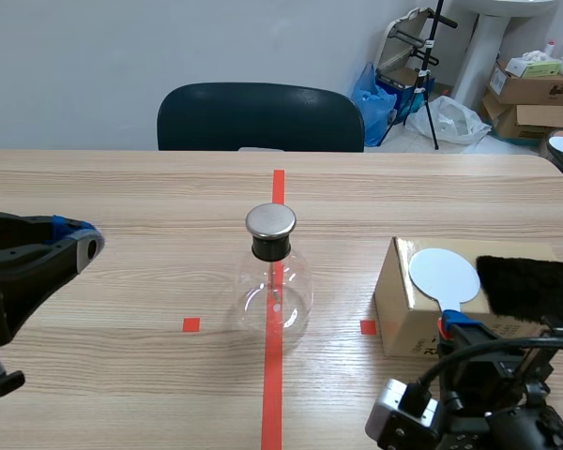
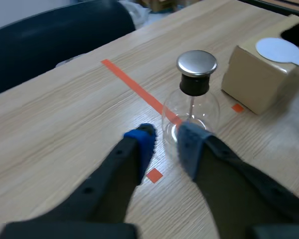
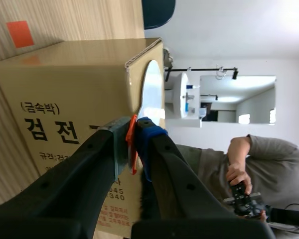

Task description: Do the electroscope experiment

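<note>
white paddle [image 1: 444,274] clamped by the right gripper [image 3: 134,137] on the box [image 1: 399,305] at right; left gripper [image 2: 164,137] nearly shut, empty; electroscope [image 1: 272,281] yet to be charged.

a clear, round glass electroscope flask [image 1: 272,281] stood upright at the middle of the table, on the red tape line. a black stopper closed its neck, a flat silver metal cap sat on top, and a thin rod hung down inside. a white paddle [image 1: 444,274] with a round disc lay flat on top of a cardboard box [image 1: 399,314], its orange-red handle pinched between the fingers of the right gripper [image 3: 134,137]. a black fur cloth [image 1: 530,286] lay on the same box top, just beside the disc, on the side away from the flask.
</note>
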You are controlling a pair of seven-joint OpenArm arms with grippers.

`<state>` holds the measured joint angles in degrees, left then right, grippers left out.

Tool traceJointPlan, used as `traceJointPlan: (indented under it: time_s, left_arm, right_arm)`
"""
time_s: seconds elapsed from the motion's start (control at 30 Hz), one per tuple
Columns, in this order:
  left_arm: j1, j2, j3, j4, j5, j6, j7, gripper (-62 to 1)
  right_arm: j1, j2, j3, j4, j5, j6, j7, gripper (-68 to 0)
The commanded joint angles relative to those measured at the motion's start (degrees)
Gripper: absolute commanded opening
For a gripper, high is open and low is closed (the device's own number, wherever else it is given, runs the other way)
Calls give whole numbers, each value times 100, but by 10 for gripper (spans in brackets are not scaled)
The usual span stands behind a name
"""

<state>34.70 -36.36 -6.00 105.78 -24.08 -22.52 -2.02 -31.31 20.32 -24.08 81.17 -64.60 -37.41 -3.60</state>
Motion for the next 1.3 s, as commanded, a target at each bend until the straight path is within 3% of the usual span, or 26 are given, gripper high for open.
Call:
traceJointPlan:
  time_s: [0.0,0.07,0.17,0.33,0.53,0.83,1.07,1.27]
  left_arm:
    - [-122,-162,201,-144,-37,4,-70,-581]
    - [-328,-313,420,-389,-35,-24,-76,-582]
    - [-741,-474,817,-911,-35,-372,-243,-582]
    - [-1572,-463,1565,-1987,284,-892,-944,-581]
    - [-2553,-444,2677,-3058,555,-903,-1755,-578]
    - [-3735,-188,4135,-4009,588,-914,-2203,-578]
    - [-4444,472,4465,-5014,837,-699,-2221,-578]
    - [-4629,780,4465,-5508,1019,-699,-2288,-578]
  right_arm:
    - [37,17,48,68,-142,-195,-52,-666]
    - [39,17,48,79,-282,-339,-153,-666]
    - [39,20,48,157,-494,-520,-302,-665]
    - [39,101,-2,354,-691,-551,-393,-665]
    - [142,354,-227,695,-811,-549,-638,-665]
    - [769,726,-1161,719,-1134,-549,-1731,-665]
    - [1241,890,-1954,717,-1370,-535,-2450,-665]
    - [1519,957,-2385,710,-1502,-455,-2594,-665]
